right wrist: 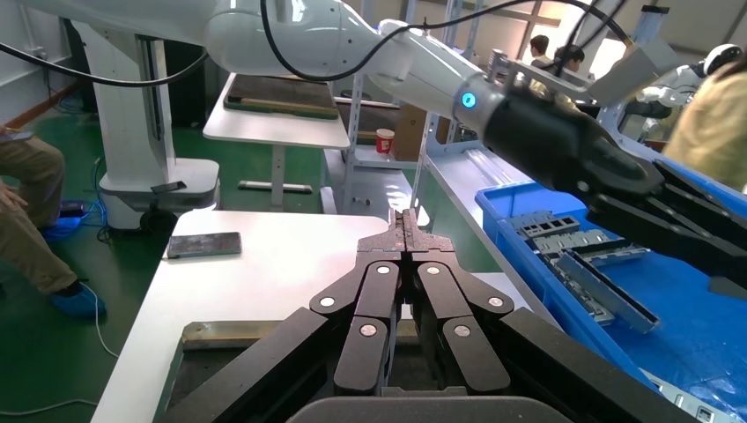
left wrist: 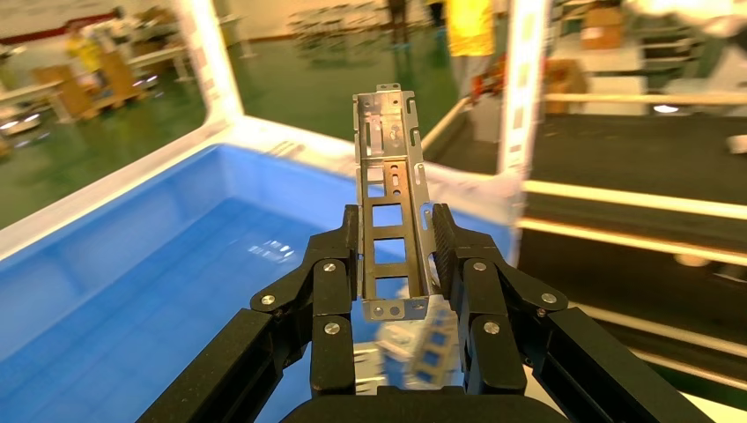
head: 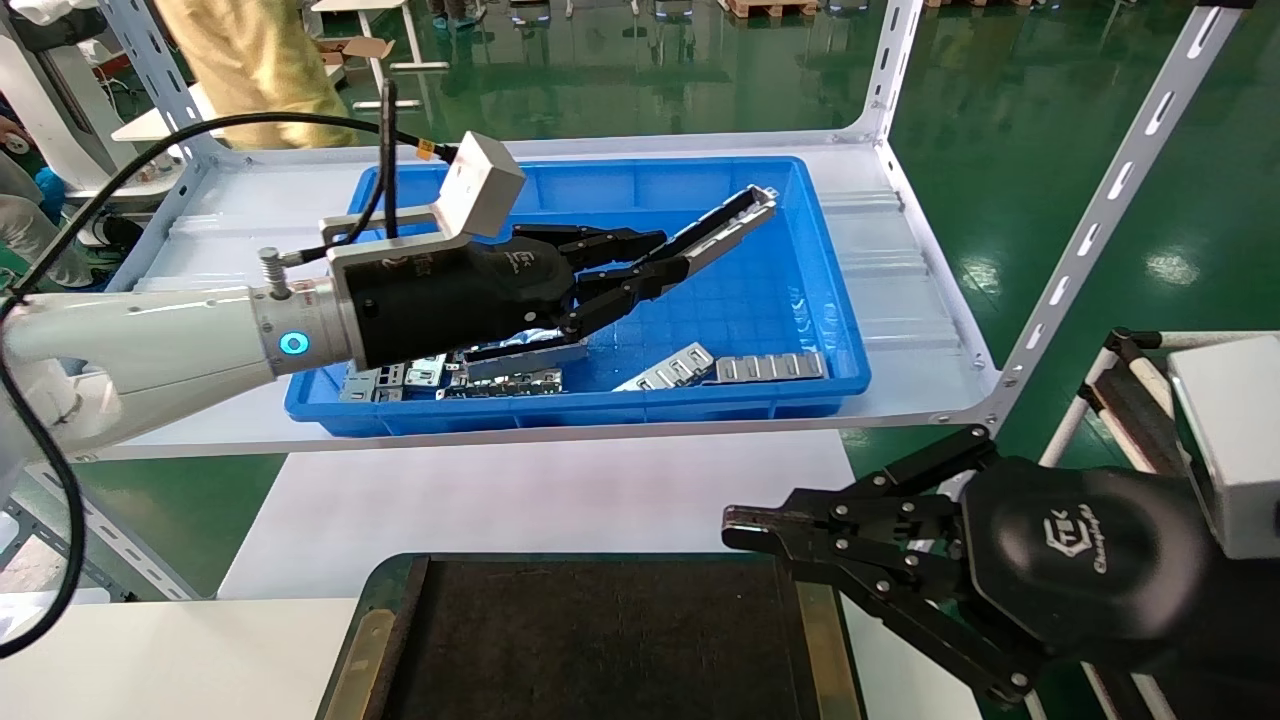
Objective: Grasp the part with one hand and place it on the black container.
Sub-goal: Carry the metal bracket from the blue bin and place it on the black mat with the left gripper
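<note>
My left gripper (head: 668, 262) is shut on the part (head: 722, 228), a slim grey metal channel strip with rectangular cutouts. It holds the part tilted up above the blue bin (head: 800, 300). In the left wrist view the part (left wrist: 392, 167) stands out between the two pads of the left gripper (left wrist: 394, 251), clamped near its lower end. The black container (head: 600, 640) lies at the near edge of the table, with brass strips at its sides. My right gripper (head: 742, 528) is shut and empty, beside the container's right side; the right wrist view shows it (right wrist: 406, 231) with its fingers pressed together.
The bin sits on a white shelf with slotted metal uprights (head: 1110, 200). Inside the bin lie more metal pieces (head: 770, 367), a silver strip (head: 668, 368) and a longer bar (head: 525, 357). A white table surface (head: 560, 500) lies between shelf and container.
</note>
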